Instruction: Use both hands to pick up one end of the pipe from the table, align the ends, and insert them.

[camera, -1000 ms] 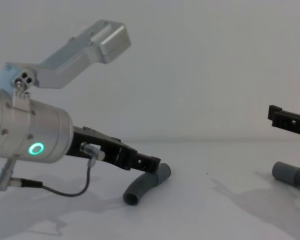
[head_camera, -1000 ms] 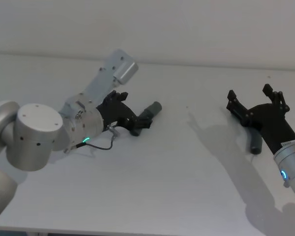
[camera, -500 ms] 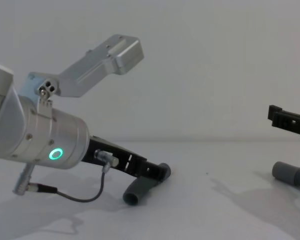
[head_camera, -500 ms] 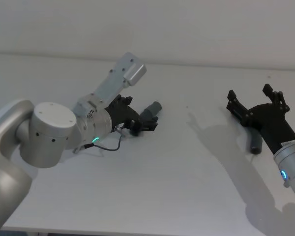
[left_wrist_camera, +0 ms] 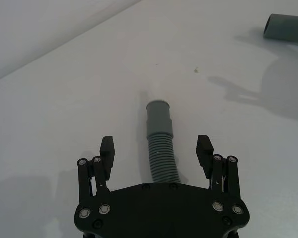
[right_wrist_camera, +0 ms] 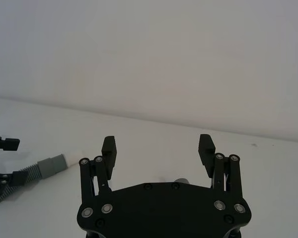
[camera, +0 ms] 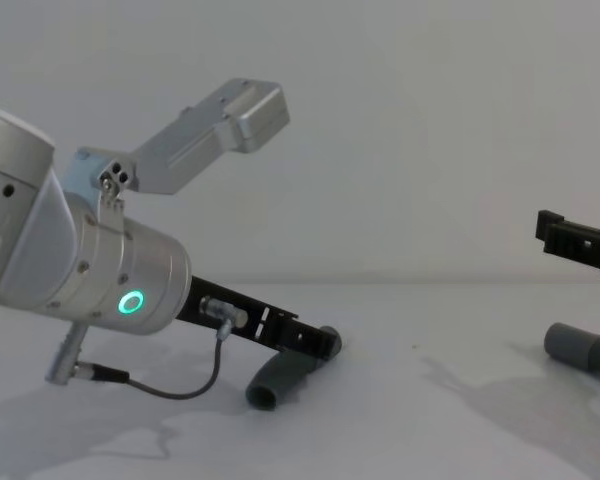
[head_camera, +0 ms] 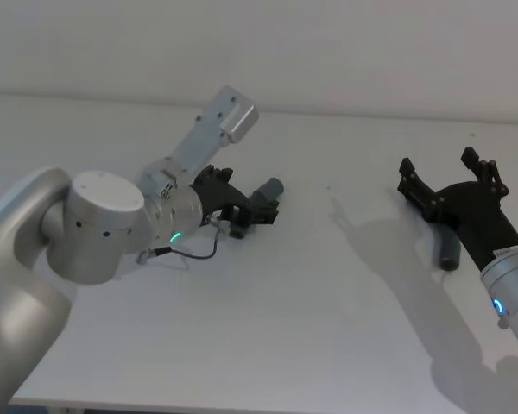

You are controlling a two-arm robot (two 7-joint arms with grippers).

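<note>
Jaws spread, my left gripper straddled one pipe piece for clamping; my right gripper hovered agape above the other piece.

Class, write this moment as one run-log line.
left gripper: open, straddling dark grey ribbed hose piece on white table | right gripper: open, above second grey hose piece | insertion: not started

A plain pale grey wall rises behind the white table.
</note>
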